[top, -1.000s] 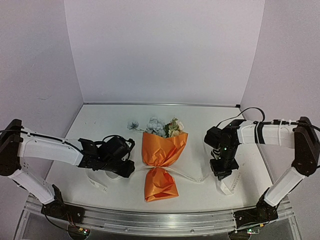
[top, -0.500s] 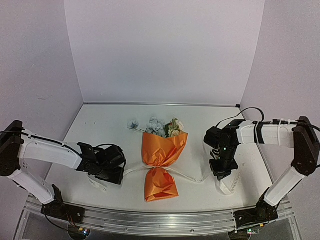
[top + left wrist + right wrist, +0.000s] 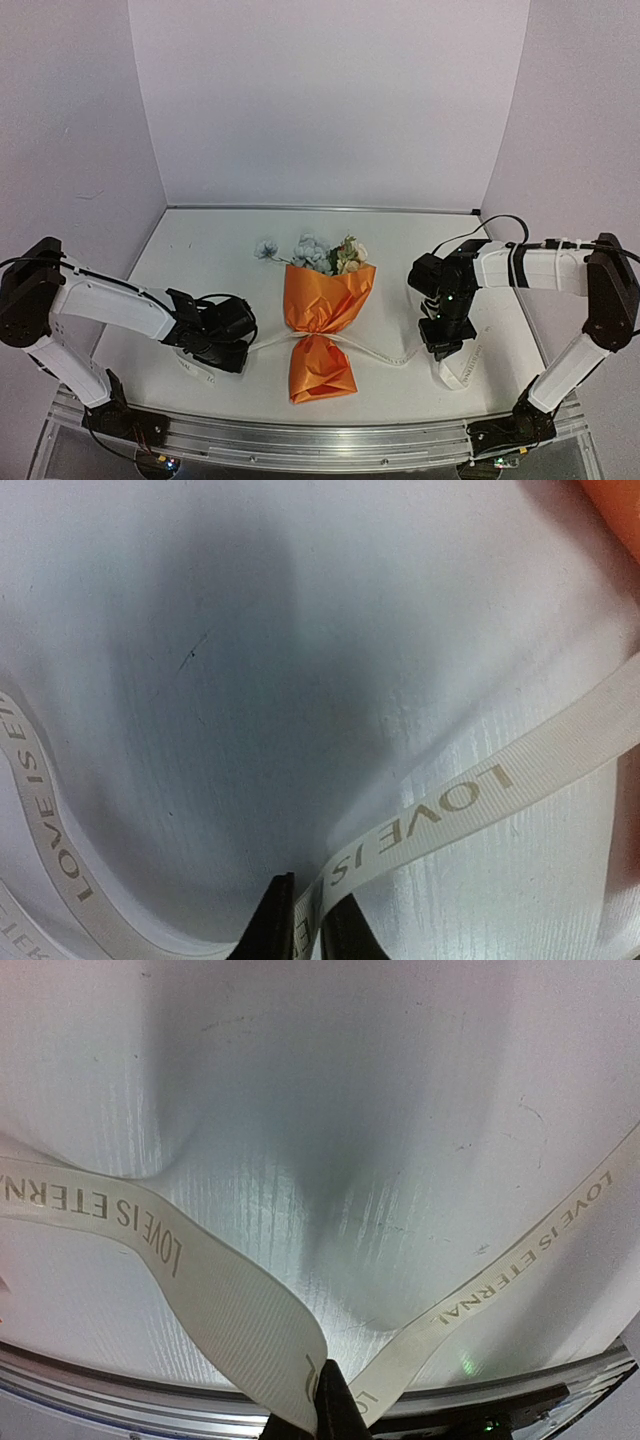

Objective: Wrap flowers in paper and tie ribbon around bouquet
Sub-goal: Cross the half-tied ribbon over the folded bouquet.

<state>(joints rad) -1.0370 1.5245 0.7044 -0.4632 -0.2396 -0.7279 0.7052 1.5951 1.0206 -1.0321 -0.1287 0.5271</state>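
Ribbon (image 3: 440, 815), cream-white lettered fabric, crosses waist of orange paper bouquet (image 3: 325, 300); left fingers (image 3: 272, 930) and right fingers (image 3: 335, 1408) each pinched shut on one tail, presumably for pulling tight.

White table (image 3: 200, 250) enclosed by pale lilac walls (image 3: 330, 100).

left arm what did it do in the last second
The left jaws drew back left, away from the bouquet, lowered and closed on the ribbon. The right jaws stayed shut on the ribbon's other side; the bouquet stayed put.
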